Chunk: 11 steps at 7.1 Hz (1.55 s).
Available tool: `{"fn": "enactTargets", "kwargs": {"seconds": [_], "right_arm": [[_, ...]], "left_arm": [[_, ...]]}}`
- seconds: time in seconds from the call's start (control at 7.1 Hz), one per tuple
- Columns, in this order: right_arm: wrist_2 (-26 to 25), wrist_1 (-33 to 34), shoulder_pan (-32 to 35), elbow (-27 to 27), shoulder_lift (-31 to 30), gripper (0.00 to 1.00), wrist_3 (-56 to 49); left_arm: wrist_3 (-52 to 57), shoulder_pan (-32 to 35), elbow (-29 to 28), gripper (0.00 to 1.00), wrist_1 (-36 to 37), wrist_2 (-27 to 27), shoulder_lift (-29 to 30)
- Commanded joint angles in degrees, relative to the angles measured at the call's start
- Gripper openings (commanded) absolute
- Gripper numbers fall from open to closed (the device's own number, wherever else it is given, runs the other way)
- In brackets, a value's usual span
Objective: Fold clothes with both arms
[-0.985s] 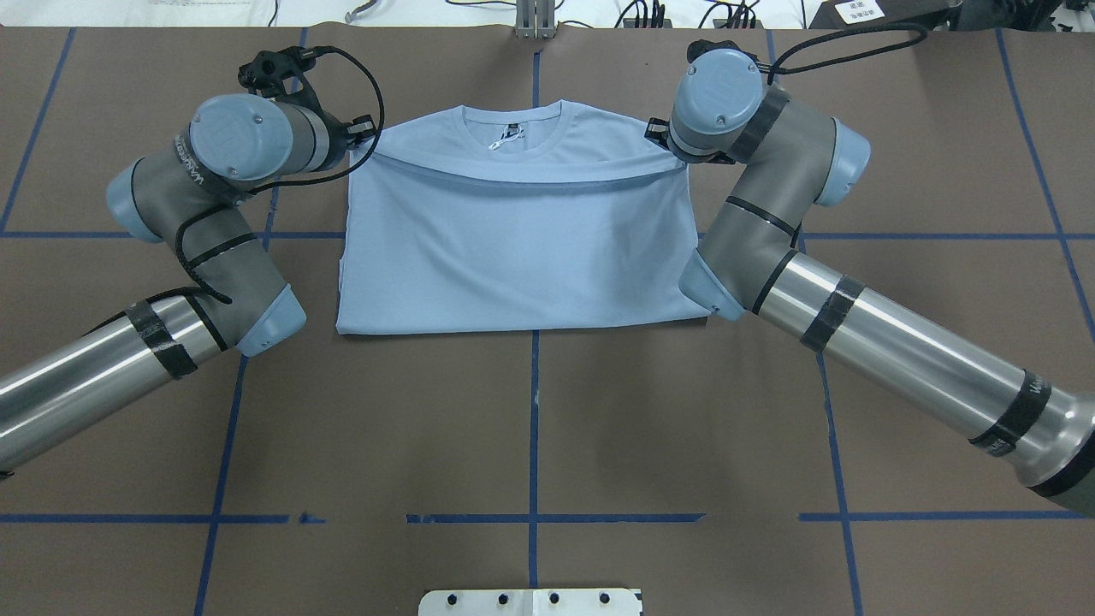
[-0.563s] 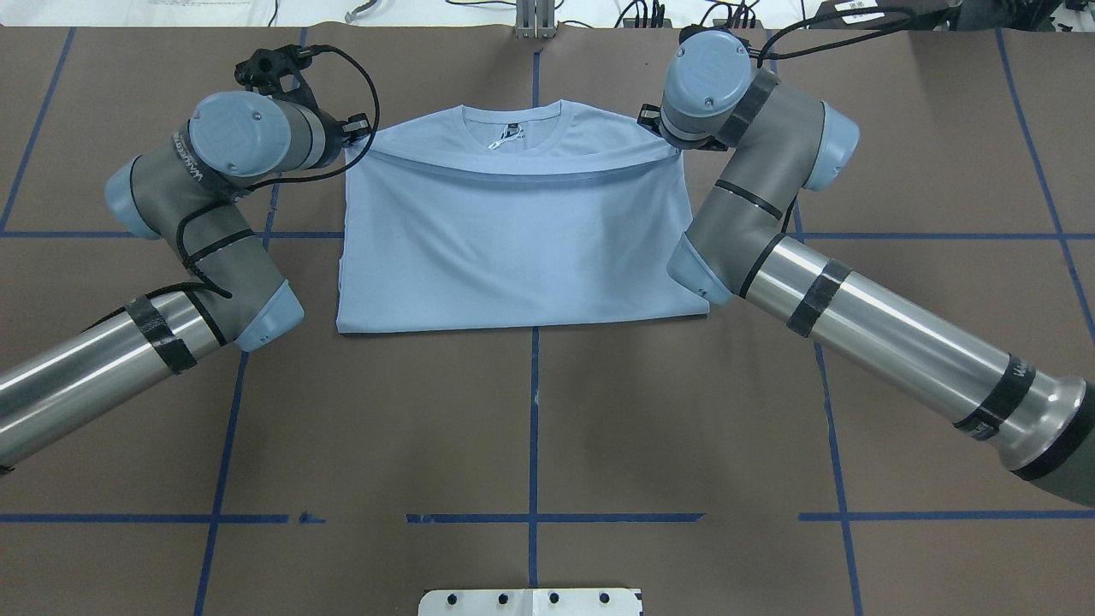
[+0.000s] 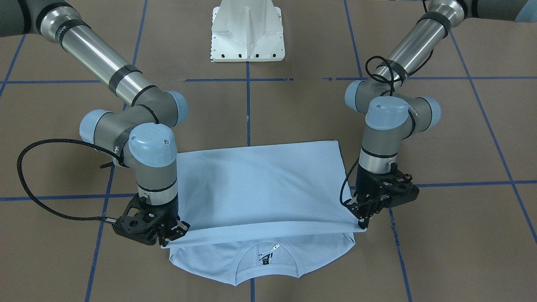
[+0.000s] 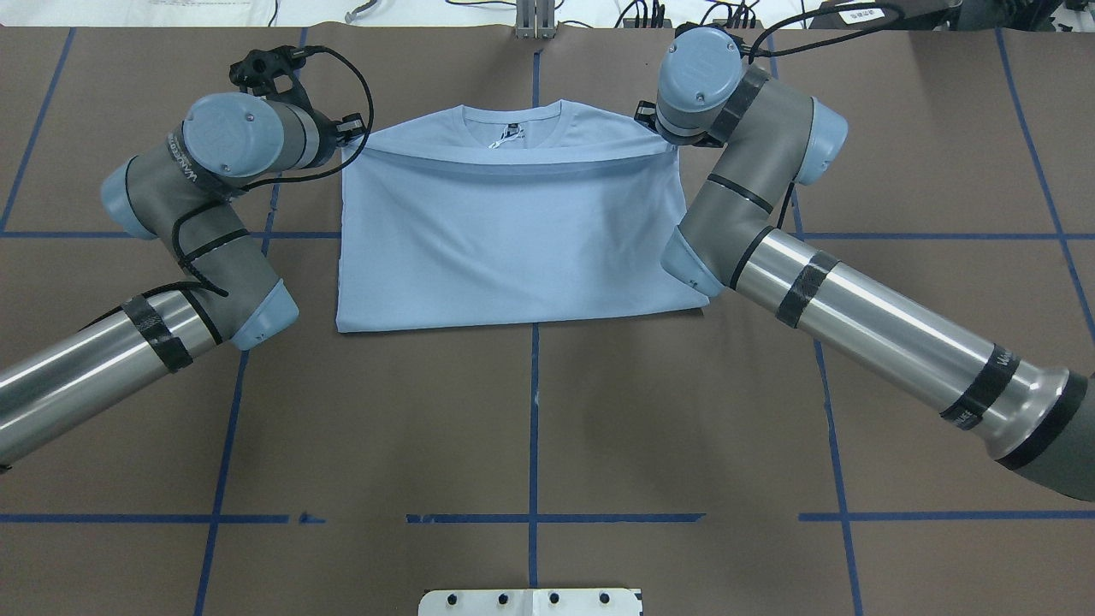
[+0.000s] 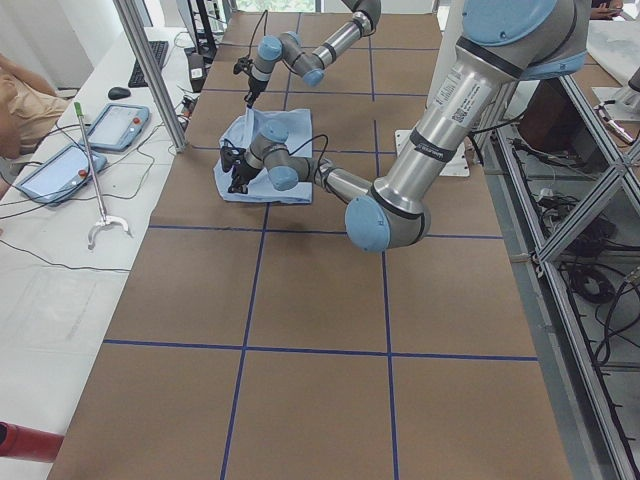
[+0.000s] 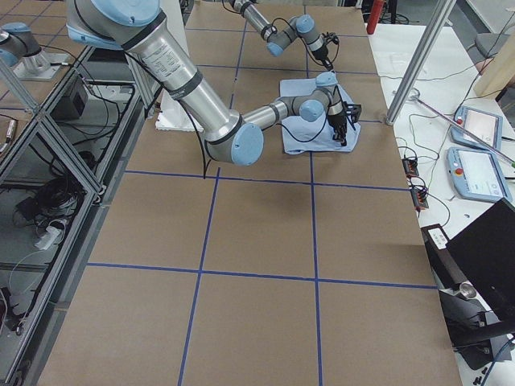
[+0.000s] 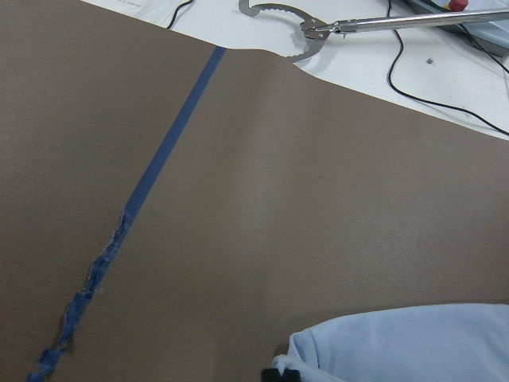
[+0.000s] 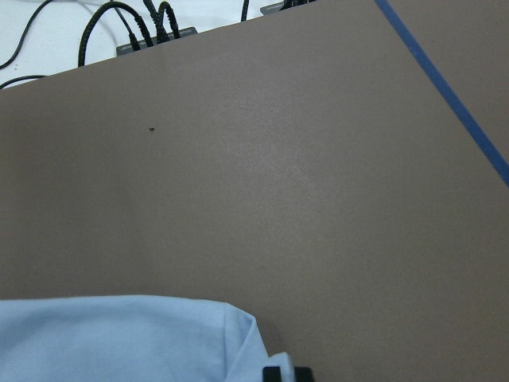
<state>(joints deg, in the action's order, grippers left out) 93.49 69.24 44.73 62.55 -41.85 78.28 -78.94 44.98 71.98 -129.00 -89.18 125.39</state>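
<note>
We've got the T-shirt [image 3: 256,184] folded over on the brown table [image 3: 440,251], hem edge sitting just short of the collar. The left gripper [image 3: 363,223] and right gripper [image 3: 169,237] are each clamped on a corner of that top edge, one per side.

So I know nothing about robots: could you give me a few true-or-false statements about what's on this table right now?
1. The T-shirt is folded over on itself. True.
2. Only one gripper holds it. False: the left gripper and the right gripper each pinch a corner of the folded-over layer.
3. The folded layer hides the neck label. False: the neck label shows beyond the folded edge.
4. Blue tape lines cross the brown table. True.
</note>
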Motion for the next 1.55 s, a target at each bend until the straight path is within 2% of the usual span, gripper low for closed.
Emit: {"fn": "enactTargets", "kwargs": {"seconds": [0.0, 0.14, 0.28, 0.42, 0.56, 0.7, 0.84, 0.99, 1.13, 1.27, 1.41], "right_arm": [[-0.5, -0.2, 0.0, 0.5, 0.4, 1.00, 0.2], [-0.5, -2.9, 0.1, 2.5, -0.9, 1.00, 0.2], [0.6, -11.3, 0.3, 7.0, -6.0, 1.00, 0.6], [1.2, -16.3, -1.1, 11.7, -10.1, 1.00, 1.3], [0.7, -15.5, -3.7, 19.3, -15.3, 1.00, 6.0], [-1.4, -15.7, -6.1, 25.8, -19.9, 1.00, 6.3], [-1.1, -15.8, -8.5, 32.5, -26.2, 1.00, 6.6], [-1.3, -15.8, -9.5, 35.8, -31.0, 1.00, 9.1], [-1.5, -15.7, -10.9, 34.6, -32.4, 0.99, 10.7], [-1.5, -15.7, -12.7, 31.7, -31.5, 0.93, 14.7], [-1.4, -15.7, -12.8, 29.2, -28.8, 0.88, 19.8]], "left_arm": [[-0.1, 0.1, -0.3, 0.51, -1.2, -0.1, -0.2], [0.0, 0.4, -0.2, 0.55, -2.3, -0.4, -0.7], [0.0, 1.4, 0.8, 0.62, -6.7, -2.8, -1.5], [0.1, 1.6, 0.8, 0.59, -9.7, -9.6, -2.8], [0.1, 2.0, 1.1, 0.61, -12.3, -12.1, -3.0], [0.1, 1.8, 1.1, 0.60, -13.4, -13.4, -3.0], [0.1, 1.7, 1.1, 0.64, -15.1, -13.4, -3.1], [-0.3, 1.6, 1.1, 0.77, -16.7, -13.3, -3.2], [-0.4, 1.7, 1.1, 0.84, -17.0, -13.3, -3.6], [-1.2, 1.6, 1.1, 0.93, -17.0, -13.2, -3.5], [-1.3, 1.6, 1.1, 0.95, -17.0, -13.1, -3.5]]}}
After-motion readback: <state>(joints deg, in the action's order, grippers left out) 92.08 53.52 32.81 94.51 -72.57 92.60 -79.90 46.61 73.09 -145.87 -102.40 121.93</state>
